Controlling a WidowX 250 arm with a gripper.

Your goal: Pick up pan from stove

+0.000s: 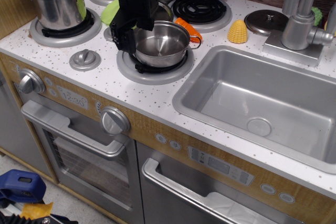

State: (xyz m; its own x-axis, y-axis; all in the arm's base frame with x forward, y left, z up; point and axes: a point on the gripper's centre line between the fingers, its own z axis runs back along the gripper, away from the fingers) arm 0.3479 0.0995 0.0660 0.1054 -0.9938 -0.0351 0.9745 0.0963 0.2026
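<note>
The small steel pan (pixel 164 44) sits on the front middle burner (pixel 155 71) of the toy stove, with one side handle (pixel 196 40) showing on its right. My black gripper (pixel 126 43) comes down from above at the pan's left rim. Its fingers (pixel 119 39) seem to straddle that rim and hide the pan's left side. The arm's body blocks the view of any gap between the fingers. I cannot tell whether the pan rests on the burner or is slightly raised.
A tall steel pot (pixel 55 1) stands on the left burner. A knob (pixel 85 60) lies in front of it. An orange toy (pixel 186 25), a yellow corn (pixel 237 31) and a lid (pixel 266 19) lie right of the pan. The sink (pixel 262 103) and faucet (pixel 296 19) are at the right.
</note>
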